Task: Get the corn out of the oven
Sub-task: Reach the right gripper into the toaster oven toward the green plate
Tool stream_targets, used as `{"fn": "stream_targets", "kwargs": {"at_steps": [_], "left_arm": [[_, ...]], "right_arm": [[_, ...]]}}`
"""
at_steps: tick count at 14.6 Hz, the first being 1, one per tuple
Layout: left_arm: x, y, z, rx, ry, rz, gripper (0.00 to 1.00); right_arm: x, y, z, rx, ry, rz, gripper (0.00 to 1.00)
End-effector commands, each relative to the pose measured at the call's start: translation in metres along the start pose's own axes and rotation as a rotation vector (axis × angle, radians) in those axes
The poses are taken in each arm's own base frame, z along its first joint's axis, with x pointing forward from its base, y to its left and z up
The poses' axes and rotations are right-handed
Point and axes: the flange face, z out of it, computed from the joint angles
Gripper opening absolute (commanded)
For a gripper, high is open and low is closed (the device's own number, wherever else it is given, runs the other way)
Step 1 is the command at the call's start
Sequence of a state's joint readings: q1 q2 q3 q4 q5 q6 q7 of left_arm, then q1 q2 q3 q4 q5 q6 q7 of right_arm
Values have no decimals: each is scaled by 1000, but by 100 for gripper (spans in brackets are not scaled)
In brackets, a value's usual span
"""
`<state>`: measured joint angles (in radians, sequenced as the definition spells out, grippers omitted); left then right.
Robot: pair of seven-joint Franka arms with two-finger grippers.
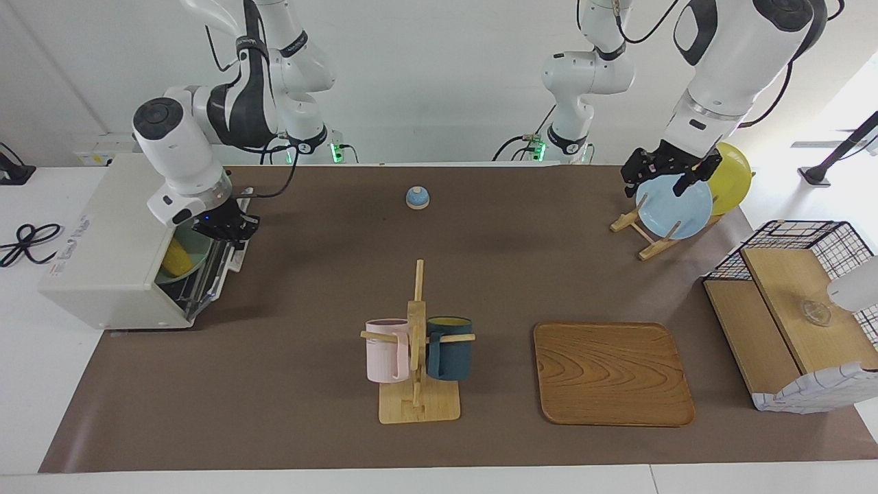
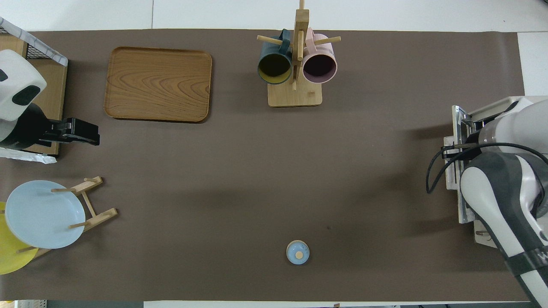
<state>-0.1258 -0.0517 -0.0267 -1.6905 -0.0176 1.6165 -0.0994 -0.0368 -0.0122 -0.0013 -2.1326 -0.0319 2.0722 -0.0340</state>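
The bright yellow, tapered corn cob (image 1: 177, 259) lies in a pale green bowl (image 1: 186, 269) just inside the open mouth of the boxy cream-white toaster oven (image 1: 110, 254), which sits at the right arm's end of the brown-covered surface (image 1: 480, 288). The oven's door is only partly open and its wire rack pokes out in front.

The right gripper (image 1: 233, 230) hangs at the oven's opening, in front of the bowl; its fingers are pressed together, and from where I stand I cannot tell whether they pinch anything. The left gripper (image 1: 669, 175) waits beside the wooden shelf, fingers spread wide, holding nothing.

The cob looks light and rigid, probably a plastic toy, so weight should be no trouble. Its ribbed kernel rows ought to give the fingers some bite, but the round, tapering body could roll or squirt out toward the thin end. I would take it across the thick middle, fingers square to its length, and lift clear of the bowl's rim and the oven roof.
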Motion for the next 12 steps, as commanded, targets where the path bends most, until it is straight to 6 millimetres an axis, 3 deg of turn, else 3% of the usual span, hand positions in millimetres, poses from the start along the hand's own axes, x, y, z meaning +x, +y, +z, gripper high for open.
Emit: {"fn": "stream_targets", "kwargs": {"at_steps": [1,9,12], "left_arm": [[-2,1,-5,-3,5,-1,100],[-2,0,-5,-3,5,-2,100],[-2,0,-4,-3,5,-2,100]], "right_arm": [[12,25,38,-4,50,26,0],[16,6,94,62,66,57,0],[19,-1,100,69,69,55,0]]}}
